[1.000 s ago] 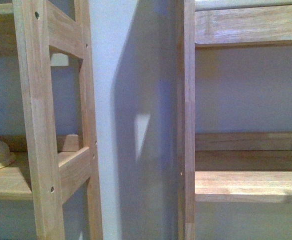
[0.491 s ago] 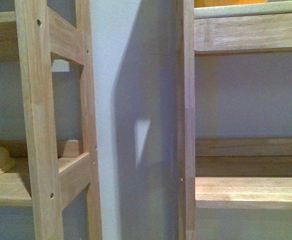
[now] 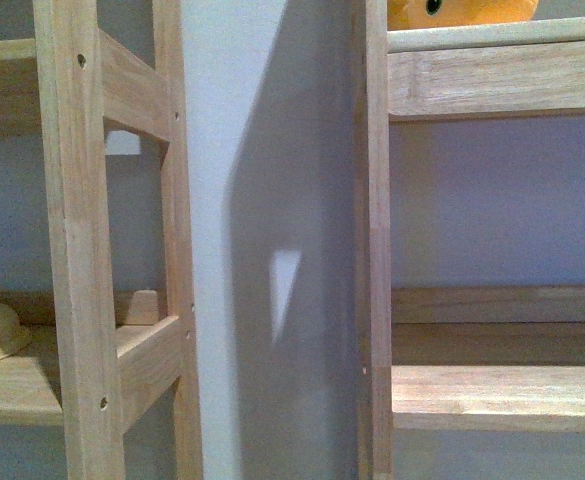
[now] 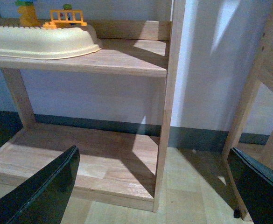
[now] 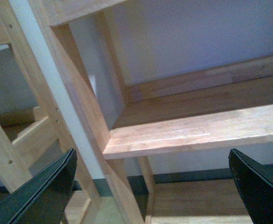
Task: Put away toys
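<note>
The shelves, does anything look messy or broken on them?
Nothing looks broken or spilled. The orange plush toy sits on the right rack's upper shelf, only its bottom showing. A cream play set with small toys on top of it rests flat on the left rack's shelf.

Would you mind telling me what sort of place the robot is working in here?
Probably a playroom or child's room at home. Two open wooden shelf units stand against a plain wall, an orange-yellow plush toy sits on an upper shelf, and a cream plastic play set with small bright figures rests on another.
</note>
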Action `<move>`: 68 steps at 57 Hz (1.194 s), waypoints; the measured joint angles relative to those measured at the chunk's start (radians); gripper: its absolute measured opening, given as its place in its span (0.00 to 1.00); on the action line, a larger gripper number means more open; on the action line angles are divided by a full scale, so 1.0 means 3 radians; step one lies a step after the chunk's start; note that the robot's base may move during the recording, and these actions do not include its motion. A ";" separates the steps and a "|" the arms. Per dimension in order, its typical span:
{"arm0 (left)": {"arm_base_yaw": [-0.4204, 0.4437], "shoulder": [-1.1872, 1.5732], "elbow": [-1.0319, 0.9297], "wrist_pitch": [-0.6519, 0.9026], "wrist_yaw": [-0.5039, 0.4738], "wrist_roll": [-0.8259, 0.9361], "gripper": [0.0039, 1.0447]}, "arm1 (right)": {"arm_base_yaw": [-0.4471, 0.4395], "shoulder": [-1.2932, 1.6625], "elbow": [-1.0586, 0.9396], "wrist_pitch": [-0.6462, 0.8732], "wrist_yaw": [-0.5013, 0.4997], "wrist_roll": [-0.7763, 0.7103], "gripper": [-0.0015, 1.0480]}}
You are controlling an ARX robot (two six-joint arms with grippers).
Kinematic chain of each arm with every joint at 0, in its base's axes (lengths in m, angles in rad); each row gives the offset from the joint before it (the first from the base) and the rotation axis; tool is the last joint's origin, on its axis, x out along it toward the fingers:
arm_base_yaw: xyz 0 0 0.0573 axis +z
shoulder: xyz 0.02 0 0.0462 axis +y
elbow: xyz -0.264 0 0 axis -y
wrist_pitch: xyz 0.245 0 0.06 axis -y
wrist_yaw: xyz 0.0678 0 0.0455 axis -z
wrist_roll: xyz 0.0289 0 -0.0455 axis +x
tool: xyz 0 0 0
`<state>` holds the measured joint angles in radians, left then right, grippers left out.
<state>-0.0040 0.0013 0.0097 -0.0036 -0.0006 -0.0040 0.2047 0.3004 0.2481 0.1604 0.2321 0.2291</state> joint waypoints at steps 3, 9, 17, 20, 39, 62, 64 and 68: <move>0.0000 0.0000 0.0000 0.0000 -0.0001 0.0000 0.94 | -0.0006 0.0000 -0.0011 -0.0005 0.0014 -0.0006 0.94; 0.0000 0.0000 0.0000 0.0000 -0.0001 0.0000 0.94 | -0.0006 -0.0004 -0.0013 -0.0006 0.0011 -0.0022 0.94; 0.0000 0.0000 0.0000 0.0000 -0.0001 0.0000 0.94 | -0.0045 -0.0010 0.0020 -0.0158 -0.0094 -0.0150 0.89; 0.0000 0.0000 0.0000 0.0000 0.0000 0.0000 0.94 | -0.0111 -0.0041 0.0023 -0.0369 -0.0228 -0.0354 0.82; 0.0000 0.0000 0.0000 0.0000 -0.0001 0.0000 0.94 | -0.0659 -0.0572 -0.0310 -0.0645 -0.0773 -0.0710 0.31; 0.0000 0.0000 0.0000 0.0000 -0.0001 0.0000 0.94 | -0.0671 -0.0754 -0.0566 -0.0580 -0.0772 -0.0746 0.03; 0.0000 0.0000 0.0000 0.0000 0.0000 0.0000 0.94 | -0.0671 -0.0769 -0.0581 -0.0577 -0.0772 -0.0746 0.03; 0.0000 0.0000 0.0000 0.0000 0.0000 0.0000 0.94 | -0.0671 -0.0792 -0.0603 -0.0573 -0.0772 -0.0746 0.03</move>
<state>-0.0040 0.0013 0.0097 -0.0036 -0.0006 -0.0040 0.0032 0.0628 0.0673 -0.0116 0.0006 0.0051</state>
